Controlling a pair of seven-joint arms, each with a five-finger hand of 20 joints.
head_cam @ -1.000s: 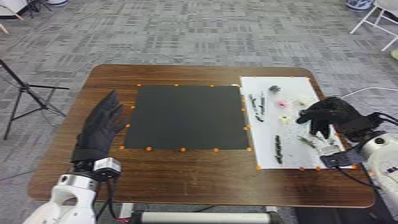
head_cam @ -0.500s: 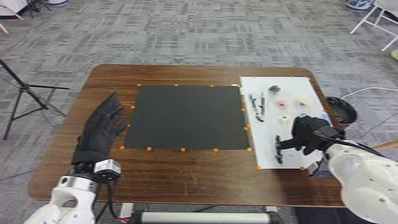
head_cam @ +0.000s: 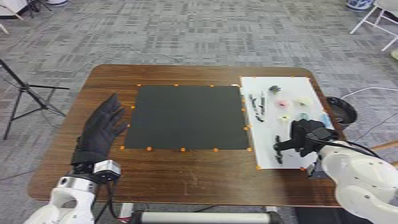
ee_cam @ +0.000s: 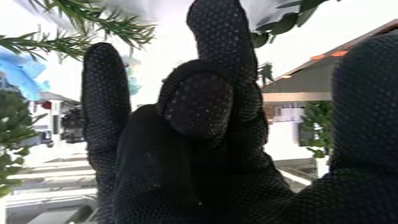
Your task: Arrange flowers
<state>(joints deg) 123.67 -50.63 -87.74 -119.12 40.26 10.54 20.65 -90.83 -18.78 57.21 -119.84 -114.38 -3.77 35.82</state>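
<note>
The right robot hand [head_cam: 307, 136] is over the white sheet [head_cam: 264, 134] on the desk [head_cam: 200, 180], nearly closed, fingers curled together; nothing I can make out in its grasp, though the palm is hard to see. Just beside its fingertips lies a dark stem [head_cam: 278, 151]. Farther forward are a pale yellow flower [head_cam: 284, 119], then a pink flower [head_cam: 282, 103]. Well to its left, past a black mat [head_cam: 187, 117], the left robot hand [head_cam: 104, 122] has straight fingers.
</note>
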